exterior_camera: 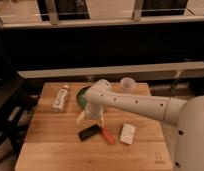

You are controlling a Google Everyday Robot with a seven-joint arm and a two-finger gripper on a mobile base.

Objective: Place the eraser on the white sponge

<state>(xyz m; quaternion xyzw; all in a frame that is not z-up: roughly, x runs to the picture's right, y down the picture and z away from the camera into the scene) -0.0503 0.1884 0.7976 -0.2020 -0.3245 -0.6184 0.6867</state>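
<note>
One eraser (89, 132): flat black rectangular block, lying on the table (50, 150), just left of one orange carrot (107, 135). One white sponge (127, 133): flat pad, right of the carrot. One gripper (90, 118): just above the eraser; it is open.

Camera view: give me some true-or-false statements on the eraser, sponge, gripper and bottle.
1. The eraser lies on the table, left of the carrot. True.
2. The eraser rests on the sponge. False: the sponge is bare and lies right of the carrot.
3. The gripper is just behind the eraser, in front of the bowl. True.
4. The bottle stands upright. False: it lies on its side near the table's left edge.
</note>
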